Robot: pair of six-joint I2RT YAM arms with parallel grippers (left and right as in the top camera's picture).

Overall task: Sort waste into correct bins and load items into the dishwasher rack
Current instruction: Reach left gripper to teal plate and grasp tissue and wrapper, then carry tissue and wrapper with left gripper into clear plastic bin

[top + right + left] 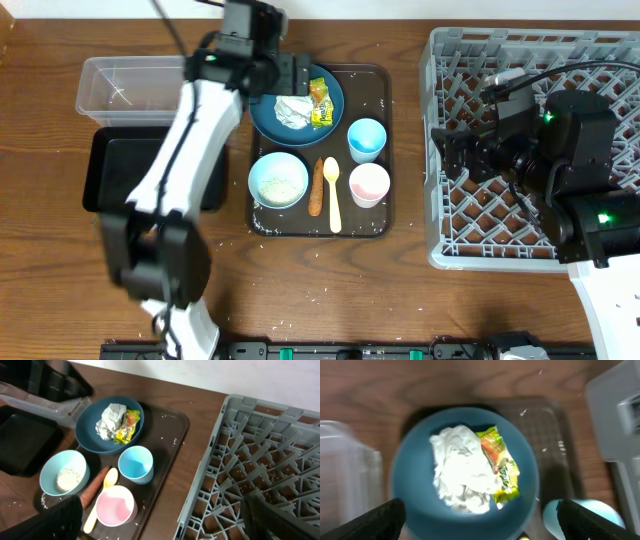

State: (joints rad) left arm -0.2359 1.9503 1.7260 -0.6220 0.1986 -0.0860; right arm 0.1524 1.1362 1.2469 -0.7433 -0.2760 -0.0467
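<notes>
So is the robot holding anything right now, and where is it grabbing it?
Nothing is held. The left gripper is open above the napkin on the blue plate, and the right gripper is open too.

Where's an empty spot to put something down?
Bare table runs between the brown tray and the grey rack, and in front of the brown tray. The black tray looks empty too. The brown tray is packed full.
</notes>
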